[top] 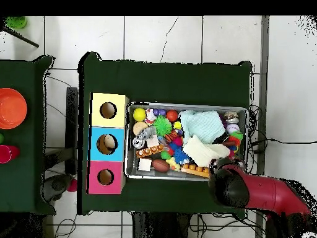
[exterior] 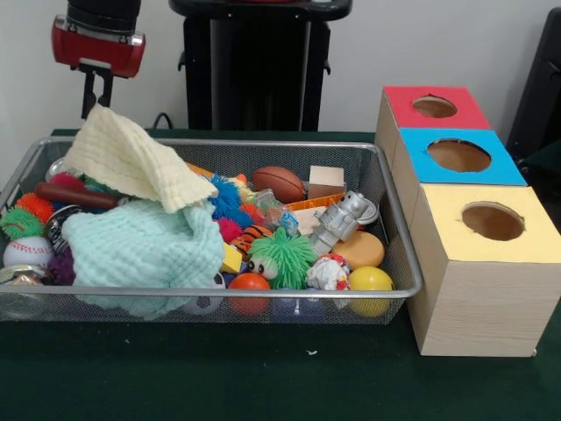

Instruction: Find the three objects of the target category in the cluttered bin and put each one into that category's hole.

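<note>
A wire mesh bin (exterior: 263,146) holds several toys: a brown football (exterior: 279,182), a green fuzzy ball (exterior: 280,256), a silver robot figure (exterior: 340,219), a yellow ball (exterior: 370,281), a baseball (exterior: 28,252) and a wooden block (exterior: 326,180). A mint cloth (exterior: 145,250) covers the bin's left part. My gripper (exterior: 96,103) hangs over the bin's back left corner, shut on the top corner of a pale yellow cloth (exterior: 131,162), which drapes down from it. From overhead the arm's head (top: 229,183) hides the gripper. The cloth (top: 204,150) lies beside it.
Three wooden boxes with round holes stand in a row beside the bin: red top (exterior: 436,107), blue top (exterior: 458,155), yellow top (exterior: 493,221). In the overhead view an orange bowl (top: 11,107) sits on a separate table at the left.
</note>
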You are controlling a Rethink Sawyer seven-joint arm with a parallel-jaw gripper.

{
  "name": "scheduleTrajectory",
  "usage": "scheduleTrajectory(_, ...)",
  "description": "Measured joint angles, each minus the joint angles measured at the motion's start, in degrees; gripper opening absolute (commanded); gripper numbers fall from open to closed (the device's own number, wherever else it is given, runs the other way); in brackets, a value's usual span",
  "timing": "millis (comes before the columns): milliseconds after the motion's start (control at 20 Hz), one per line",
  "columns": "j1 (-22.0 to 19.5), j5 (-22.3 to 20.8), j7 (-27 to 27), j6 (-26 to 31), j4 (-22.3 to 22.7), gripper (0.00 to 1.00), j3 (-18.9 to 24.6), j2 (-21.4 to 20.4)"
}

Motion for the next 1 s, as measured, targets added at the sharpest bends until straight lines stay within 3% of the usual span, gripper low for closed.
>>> scheduleTrajectory(100,-0.2,0.3,0.0,0.4,0.1,0.00,0.9,-0.1)
scheduleTrajectory(500,-2.7,8.3,0.0,0.5,2.6,0.00,6.6,0.4)
scheduleTrajectory(1000,0.8,15.1,0.0,0.5,6.4,0.00,7.7,0.8)
